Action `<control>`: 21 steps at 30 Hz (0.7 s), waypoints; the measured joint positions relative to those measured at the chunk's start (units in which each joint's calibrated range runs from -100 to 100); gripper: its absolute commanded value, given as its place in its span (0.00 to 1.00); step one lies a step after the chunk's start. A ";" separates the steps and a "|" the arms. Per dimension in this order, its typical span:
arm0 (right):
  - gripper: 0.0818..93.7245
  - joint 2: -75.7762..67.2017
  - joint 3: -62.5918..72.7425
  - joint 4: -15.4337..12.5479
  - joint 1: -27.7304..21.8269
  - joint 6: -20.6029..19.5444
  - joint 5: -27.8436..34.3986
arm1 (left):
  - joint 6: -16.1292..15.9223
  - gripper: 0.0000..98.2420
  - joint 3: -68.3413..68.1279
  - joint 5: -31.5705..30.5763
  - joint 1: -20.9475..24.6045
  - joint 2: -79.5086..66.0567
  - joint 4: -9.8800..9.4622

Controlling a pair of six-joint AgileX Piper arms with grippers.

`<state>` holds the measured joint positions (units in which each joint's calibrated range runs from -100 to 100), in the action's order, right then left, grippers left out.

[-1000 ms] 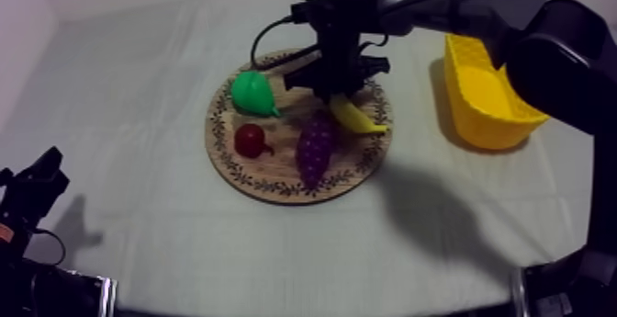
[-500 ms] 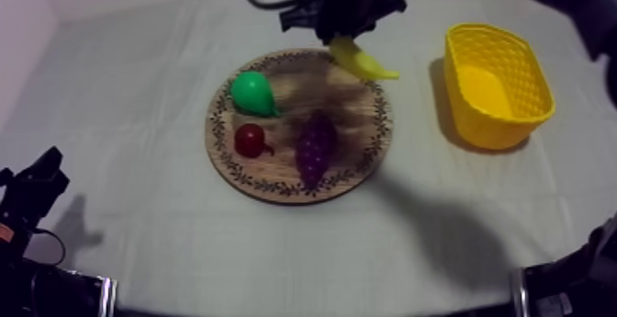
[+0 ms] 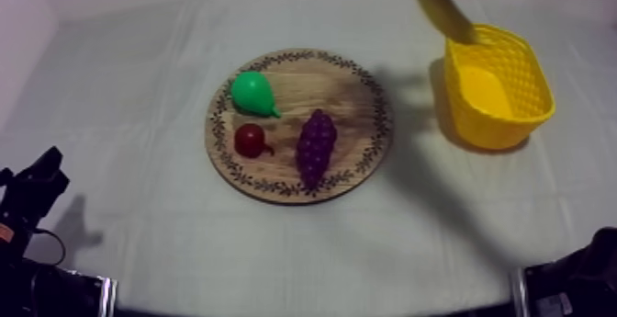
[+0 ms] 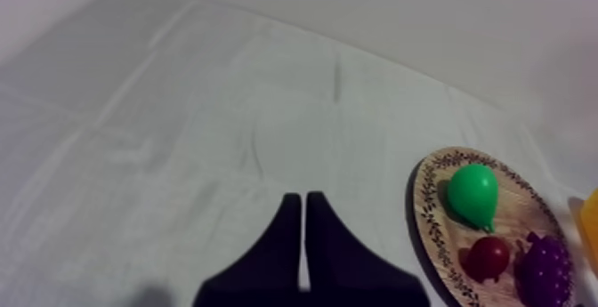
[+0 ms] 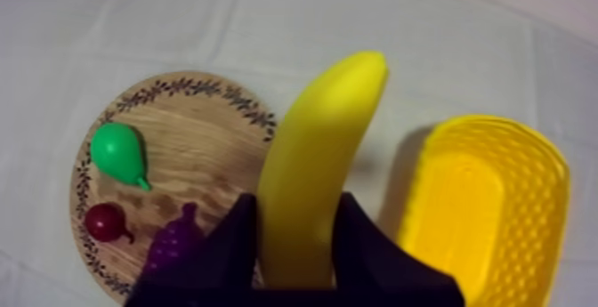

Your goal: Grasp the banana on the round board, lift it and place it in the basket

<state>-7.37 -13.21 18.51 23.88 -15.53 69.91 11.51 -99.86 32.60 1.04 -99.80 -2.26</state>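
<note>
The right pincer (image 5: pixel 296 206) is clamped on the banana (image 5: pixel 320 141), one black finger on each flank near its lower end. The fruit hangs in the air toward the far edge of the worktop (image 3: pixel 138 82), clear of the wooden board (image 3: pixel 353 100) and just beside the yellow basket (image 3: pixel 487 128). From the wrist it appears to lie between board and basket, not yet over the opening. To finish well, I judge the arm should carry on toward the right edge until the whole banana is above the basket. It should then turn the banana along the basket's longer side and come down low before the fingers part, so the banana neither catches the rim nor bounces out. The basket looks empty. The board, mid-worktop, carries a pear (image 3: pixel 251 92), a small red fruit (image 3: pixel 248 141) and a bunch of grapes (image 3: pixel 315 146). The left pincer (image 4: pixel 302 206) rests at the near left corner, its fingers pressed together on nothing.
</note>
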 measured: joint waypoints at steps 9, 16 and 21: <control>0.09 -13.51 -12.64 -3.90 -9.59 6.18 -8.19 | 0.00 0.00 0.00 0.00 0.00 0.00 0.00; 0.10 -11.67 -18.54 -5.31 -16.57 9.39 -14.28 | 0.00 0.00 0.00 0.00 0.00 0.00 0.00; 0.10 -8.41 -19.87 -4.85 -19.55 9.27 -17.81 | 0.00 0.00 0.00 0.00 0.00 0.00 0.00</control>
<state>-15.78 -33.09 13.66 4.33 -6.26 52.10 11.51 -99.86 32.60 1.04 -99.80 -2.26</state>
